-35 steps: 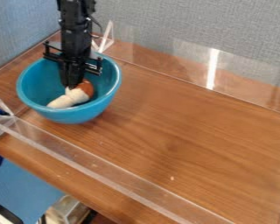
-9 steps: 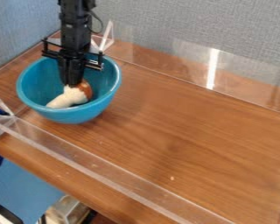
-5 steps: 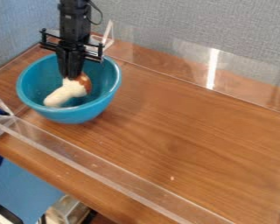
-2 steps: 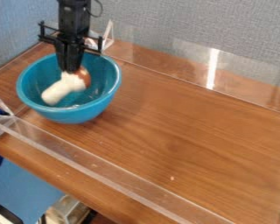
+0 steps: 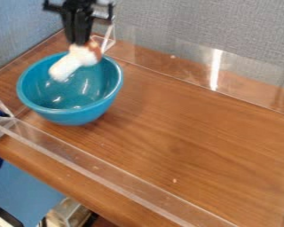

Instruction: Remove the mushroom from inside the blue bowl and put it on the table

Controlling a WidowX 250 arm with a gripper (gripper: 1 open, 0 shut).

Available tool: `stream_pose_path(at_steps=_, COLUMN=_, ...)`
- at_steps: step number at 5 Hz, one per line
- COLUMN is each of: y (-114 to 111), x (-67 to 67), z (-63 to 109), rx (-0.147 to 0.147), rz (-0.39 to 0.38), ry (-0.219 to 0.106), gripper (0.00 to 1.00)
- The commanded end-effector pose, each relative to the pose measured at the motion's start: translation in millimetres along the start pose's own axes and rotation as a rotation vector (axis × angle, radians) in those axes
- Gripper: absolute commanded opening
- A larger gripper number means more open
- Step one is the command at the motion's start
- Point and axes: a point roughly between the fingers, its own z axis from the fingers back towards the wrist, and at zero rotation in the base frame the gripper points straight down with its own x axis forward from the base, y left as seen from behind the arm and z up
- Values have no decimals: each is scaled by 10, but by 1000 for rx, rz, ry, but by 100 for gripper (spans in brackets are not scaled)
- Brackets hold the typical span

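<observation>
My gripper point(image 5: 81, 44) hangs above the blue bowl point(image 5: 68, 91), pointing straight down and shut on the mushroom point(image 5: 74, 61). The mushroom dangles tilted from the fingers, its cream stem slanting down to the left and its reddish-brown cap point(image 5: 93, 50) up beside the fingers. It is clear of the bowl's rim, over the bowl's back part. The turquoise bowl stands empty at the left end of the table point(image 5: 192, 133), a reddish-brown wood-grain top.
Low clear acrylic walls point(image 5: 132, 191) edge the table along the front, left and back. A grey textured wall rises behind. White strips show beside the arm.
The gripper has risen out of the bowl with the mushroom in its grip and drifted slightly right. The bowl, which held the mushroom earlier, is now empty.
</observation>
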Motion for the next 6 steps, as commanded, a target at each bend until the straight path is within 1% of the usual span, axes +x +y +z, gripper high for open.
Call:
stream_pose_path(at_steps=1, y=-251, x=-14, z=369, rx=-17, rz=-50, ry=-109, gripper=0)
stream_pose_path(at_steps=2, y=-556, x=-99, z=300, rx=-39, rz=-120, ry=-91, gripper=0)
stream_pose_path(at_steps=3, y=-961, x=-206, z=242, rx=-51, rz=-221, ry=-74, gripper=0)
stream_pose_path(at_steps=4, y=-1427, x=-273, z=119, rx=-58, rz=-322, ry=-48, gripper=0)
stream_pose_path(at_steps=5, y=-1803, x=-375, z=-23, rx=-58, rz=-400, ry=-22, gripper=0)
stream_pose_path(at_steps=6, y=-2062, x=-446, z=-177, rx=-59, rz=-464, ry=-11, gripper=0)
